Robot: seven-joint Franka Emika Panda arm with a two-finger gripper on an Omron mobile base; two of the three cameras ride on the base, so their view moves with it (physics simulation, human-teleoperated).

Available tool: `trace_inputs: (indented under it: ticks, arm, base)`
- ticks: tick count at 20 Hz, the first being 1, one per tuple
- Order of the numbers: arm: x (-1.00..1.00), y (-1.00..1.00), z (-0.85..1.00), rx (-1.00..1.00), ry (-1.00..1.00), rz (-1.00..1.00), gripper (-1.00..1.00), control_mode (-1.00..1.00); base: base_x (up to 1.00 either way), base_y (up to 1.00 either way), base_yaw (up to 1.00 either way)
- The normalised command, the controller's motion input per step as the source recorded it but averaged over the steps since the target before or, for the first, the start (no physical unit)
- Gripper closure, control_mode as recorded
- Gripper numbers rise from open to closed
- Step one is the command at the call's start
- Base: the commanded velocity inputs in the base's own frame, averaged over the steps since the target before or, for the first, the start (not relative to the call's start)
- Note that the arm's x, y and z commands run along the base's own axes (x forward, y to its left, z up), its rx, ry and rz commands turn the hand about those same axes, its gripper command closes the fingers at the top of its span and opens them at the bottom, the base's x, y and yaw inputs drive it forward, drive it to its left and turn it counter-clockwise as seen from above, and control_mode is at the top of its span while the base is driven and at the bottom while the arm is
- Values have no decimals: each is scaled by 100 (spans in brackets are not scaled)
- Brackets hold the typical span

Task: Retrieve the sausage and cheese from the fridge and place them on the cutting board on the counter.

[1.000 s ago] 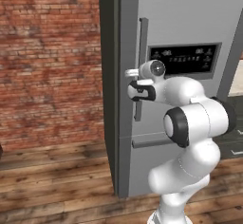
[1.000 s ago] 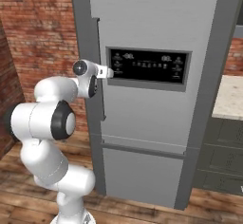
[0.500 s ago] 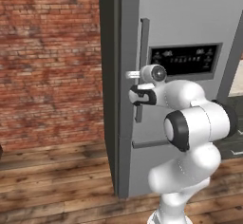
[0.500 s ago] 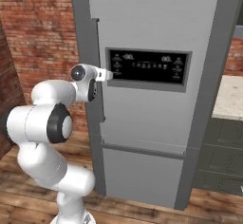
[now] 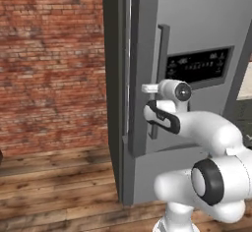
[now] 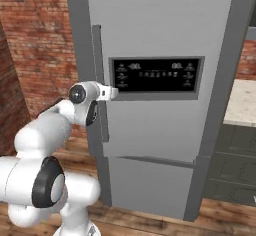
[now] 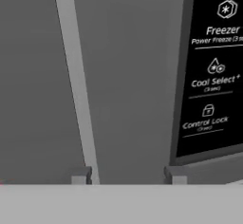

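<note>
Brick wall, fridge [image 5: 197, 24] door now ajar, end effector [image 6: 102, 114] at handle [image 5: 161, 69]

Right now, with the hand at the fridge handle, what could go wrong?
1. The handle lies between the fingertips of the gripper, whose fingers stand apart, so a pull might slip off.
2. The fridge door looks barely ajar from the left; it could swing shut again.

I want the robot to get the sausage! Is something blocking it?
Yes. The fridge door is in the way. It has only swung out a crack, seen in the left base view, so the food behind it is hidden. The end effector is at the door's handle.
</note>
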Motion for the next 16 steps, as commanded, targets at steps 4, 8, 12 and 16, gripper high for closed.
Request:
trace_inputs:
  ticks: [4, 8, 12, 16]
  arm:
    - [-100, -72, -18, 12, 2, 15, 100, -100]
    - [-100, -77, -25, 12, 2, 14, 100, -100]
    - [-100, -64, -38, 4, 8, 4, 100, -100]
    - [-100, -74, -38, 3, 11, 3, 100, -100]
  base:
    - [0, 0, 0]
    - [0, 0, 0]
    - [0, 0, 0]
    - [0, 0, 0]
